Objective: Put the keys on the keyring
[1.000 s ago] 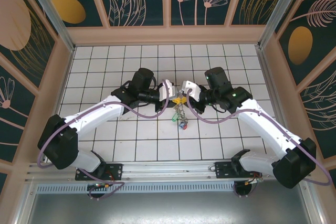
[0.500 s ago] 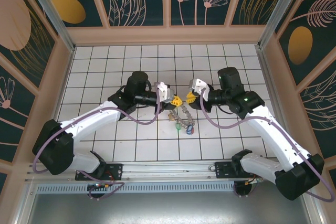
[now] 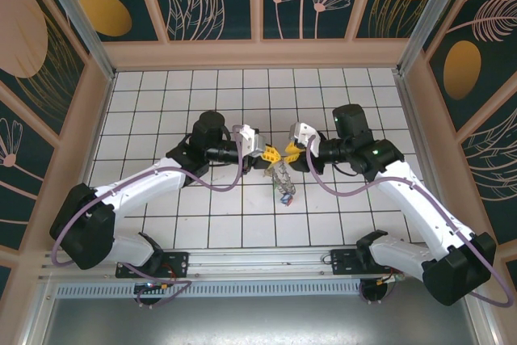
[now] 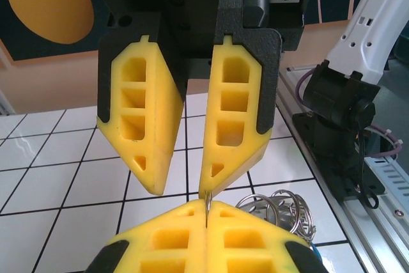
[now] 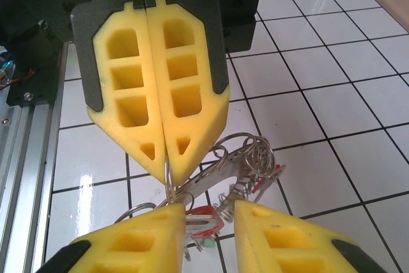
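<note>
The left gripper (image 5: 165,169) had its yellow fingers pressed together on the keyring (image 5: 168,185), a thin steel wire that came out of the seam between the tips and ran down toward the right gripper (image 4: 182,188). The right gripper faced it almost tip to tip, its fingers spread with a clear gap between them and nothing pinched. In its own wrist view one of its pads covered the place where the wire ended, so contact on that side could not be told. Just under the two sets of tips hung the keys (image 5: 220,172), a tangle of silver blades and small split rings (image 4: 276,208). The blades overlapped too much to count. A red tag (image 5: 203,223) showed between the right gripper's pads, with a sliver of green half hidden beneath it. Whether the tag sat level with the pads or below them was unclear. From above, the bunch trailed from the meeting point of the grippers toward the near edge, over the middle of the white tiled worktop (image 3: 161,224) and well apart from every side. At that size it read only as a grey clump with a speck of colour at its lower end. Whether that end touched the tiles could not be made out.
</note>
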{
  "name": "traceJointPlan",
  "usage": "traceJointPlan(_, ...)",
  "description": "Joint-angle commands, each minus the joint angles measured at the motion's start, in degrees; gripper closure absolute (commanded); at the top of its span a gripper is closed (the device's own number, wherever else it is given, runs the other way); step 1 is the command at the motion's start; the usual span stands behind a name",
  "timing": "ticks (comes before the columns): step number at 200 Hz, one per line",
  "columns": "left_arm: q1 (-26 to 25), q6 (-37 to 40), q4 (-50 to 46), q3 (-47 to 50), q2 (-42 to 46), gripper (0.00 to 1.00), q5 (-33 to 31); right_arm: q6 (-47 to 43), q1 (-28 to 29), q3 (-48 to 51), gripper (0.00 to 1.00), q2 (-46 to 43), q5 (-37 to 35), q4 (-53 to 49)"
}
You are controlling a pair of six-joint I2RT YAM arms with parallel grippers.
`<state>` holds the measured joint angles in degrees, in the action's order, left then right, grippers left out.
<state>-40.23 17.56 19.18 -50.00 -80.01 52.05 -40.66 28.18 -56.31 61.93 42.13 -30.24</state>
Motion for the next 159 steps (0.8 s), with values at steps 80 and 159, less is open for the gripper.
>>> traceJointPlan(80, 0.09, -2.24, 8.11, 1.04, 2.03, 1.00, -0.58, -4.47, 0.98, 0.67, 0.71, 1.79, 4.14, -5.09)
traceJointPlan(159, 0.10, -3.30, 8.28, 0.90, 1.57, 1.00, -0.55, -2.77, 1.39, 1.36, 0.68, 1.80, 3.95, -1.37)
